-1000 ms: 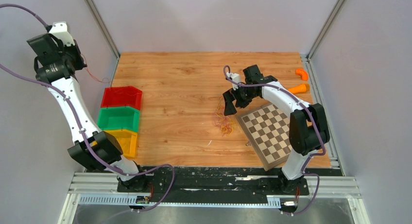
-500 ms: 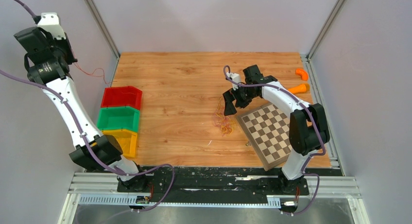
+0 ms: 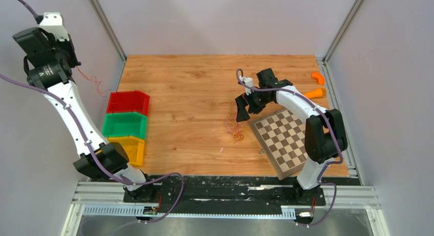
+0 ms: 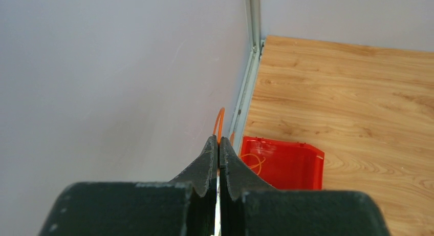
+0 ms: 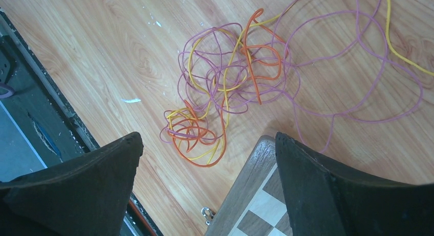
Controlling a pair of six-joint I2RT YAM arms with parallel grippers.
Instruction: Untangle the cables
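Left gripper (image 4: 218,140) has its fingers pressed together on a single orange cable (image 4: 219,121), which arcs out past the tips. It is raised high, far across the table (image 3: 179,92) from the chessboard (image 3: 286,138), above the red bin (image 4: 286,164). An orange loop (image 4: 252,162) shows against that bin; whether it lies inside or hangs above it, I cannot tell.

By the chessboard's left corner the right gripper (image 5: 207,144) hangs with its fingers spread wide, holding nothing. Under it the rest of the cables (image 5: 225,87) lie on the wood: a knot of orange, yellow and purple strands just beside that corner, with long purple and yellow loops trailing away from the board.

One strand looks freed and on its way to be dropped off. Next, the left fingers would need to part over the bin. The right gripper would then have to come down on one strand at the knot's edge and pinch that alone, so the whole knot is not dragged along.
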